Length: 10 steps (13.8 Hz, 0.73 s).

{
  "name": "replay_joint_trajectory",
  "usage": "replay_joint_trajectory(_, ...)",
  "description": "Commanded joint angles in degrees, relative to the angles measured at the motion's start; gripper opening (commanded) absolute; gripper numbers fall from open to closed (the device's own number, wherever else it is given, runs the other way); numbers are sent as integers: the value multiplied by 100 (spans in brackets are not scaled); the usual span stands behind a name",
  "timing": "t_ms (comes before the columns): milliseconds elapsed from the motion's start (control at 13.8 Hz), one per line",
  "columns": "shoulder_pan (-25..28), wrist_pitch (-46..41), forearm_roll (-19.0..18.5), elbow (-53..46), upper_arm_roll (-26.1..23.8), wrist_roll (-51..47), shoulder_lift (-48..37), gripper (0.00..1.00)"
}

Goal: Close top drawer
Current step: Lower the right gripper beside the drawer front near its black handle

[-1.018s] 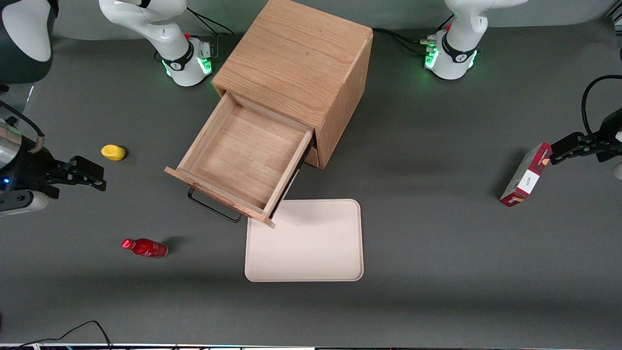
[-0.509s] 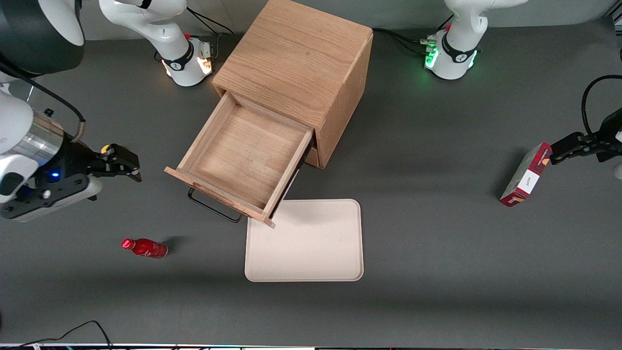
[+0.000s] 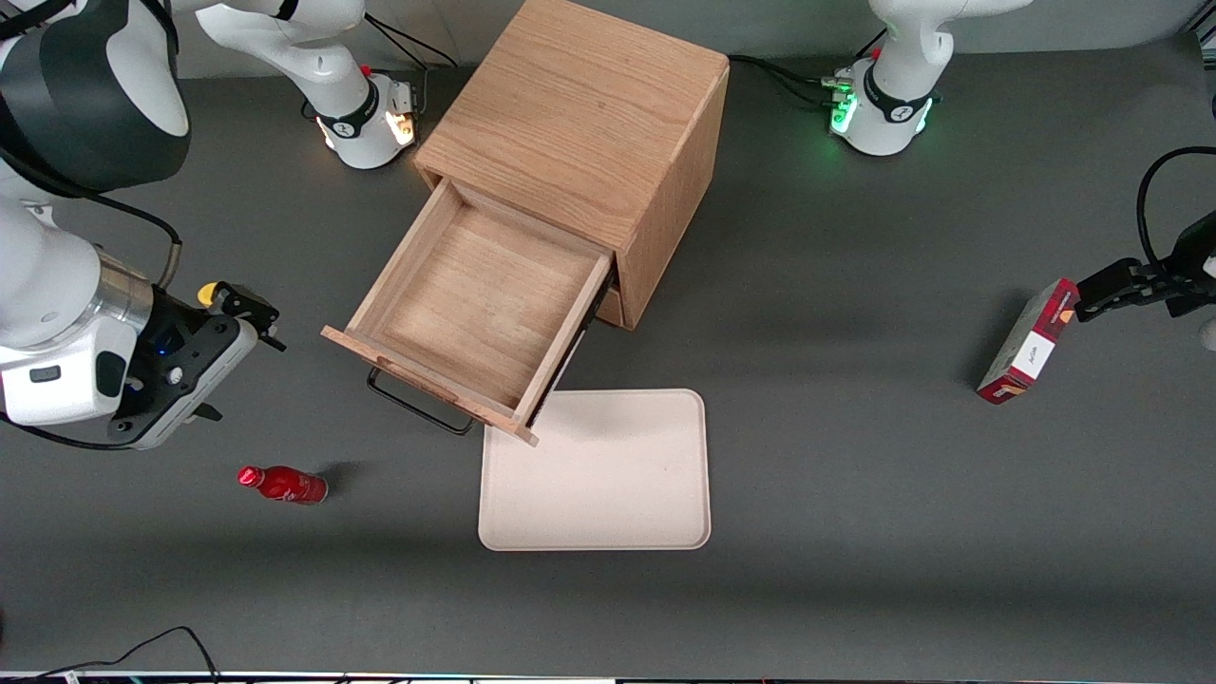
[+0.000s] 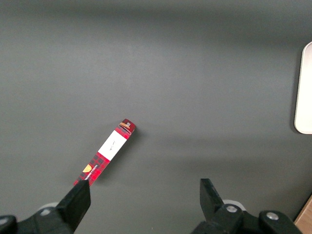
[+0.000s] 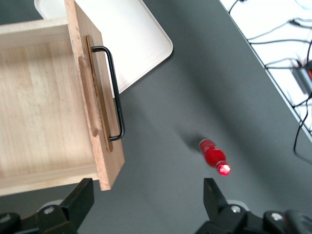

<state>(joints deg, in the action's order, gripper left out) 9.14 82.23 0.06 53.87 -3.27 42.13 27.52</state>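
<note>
Top drawer pulled out, bare inside; spread-fingered tool beside it.

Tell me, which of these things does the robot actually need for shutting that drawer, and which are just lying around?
Part of the job:
- top drawer, pulled fully out and empty
- its black handle
- gripper, open, beside the drawer toward the working arm's end

Just lying about:
- red bottle, on its side
- cream tray
- yellow object, mostly hidden by the gripper
- red box
</note>
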Motion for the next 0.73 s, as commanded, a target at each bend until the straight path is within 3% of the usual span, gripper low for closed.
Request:
replay_joint_trajectory(0, 0, 109, -32, -202, 19, 279, 156, 100)
replay_joint_trajectory(582, 79, 478, 55, -167, -297, -239, 894, 100)
replay_joint_trajectory(655, 53, 479, 229, -158, -323, -362, 1017, 100)
